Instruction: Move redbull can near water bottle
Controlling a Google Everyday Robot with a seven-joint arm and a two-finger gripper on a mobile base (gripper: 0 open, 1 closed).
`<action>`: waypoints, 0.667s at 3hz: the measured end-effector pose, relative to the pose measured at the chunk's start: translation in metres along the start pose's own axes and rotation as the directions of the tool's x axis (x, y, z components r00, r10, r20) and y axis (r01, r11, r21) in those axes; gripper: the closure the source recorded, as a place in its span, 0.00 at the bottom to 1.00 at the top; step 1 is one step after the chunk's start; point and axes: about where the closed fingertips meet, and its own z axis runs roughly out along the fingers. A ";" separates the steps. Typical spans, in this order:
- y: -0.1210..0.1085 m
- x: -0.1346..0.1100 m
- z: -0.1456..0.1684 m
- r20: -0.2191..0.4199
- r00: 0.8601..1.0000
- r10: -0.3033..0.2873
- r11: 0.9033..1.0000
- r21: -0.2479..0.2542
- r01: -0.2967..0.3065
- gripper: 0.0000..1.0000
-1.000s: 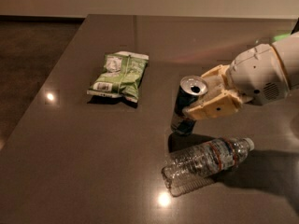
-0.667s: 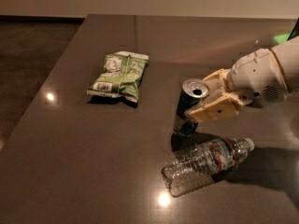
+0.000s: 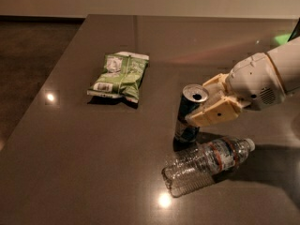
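Note:
The redbull can [image 3: 187, 121] is a slim dark can with an open silver top. It stands nearly upright on the dark table [image 3: 93, 149], right behind the water bottle. The water bottle [image 3: 206, 165] lies on its side, clear and crinkled, with its white cap pointing right and a red-edged label band. My gripper [image 3: 200, 102] reaches in from the right. Its cream fingers [image 3: 215, 114] are opening around the upper part of the can, one in front and one behind. I cannot tell whether the can's base rests on the table.
A green snack bag [image 3: 119, 76] lies flat on the table to the left and farther back. The table's left edge runs diagonally past a dark floor [image 3: 28, 64]. My white arm [image 3: 267, 76] fills the right side.
My gripper has lowered the can a little, close to the water bottle. The bottle and the snack bag have not moved.

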 end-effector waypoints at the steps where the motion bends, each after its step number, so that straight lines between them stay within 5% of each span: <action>1: 0.001 0.003 0.002 -0.006 1.000 0.010 1.000 -0.002 -0.010 0.17; 2: 0.002 0.002 0.004 -0.008 1.000 0.007 1.000 -0.004 -0.007 0.00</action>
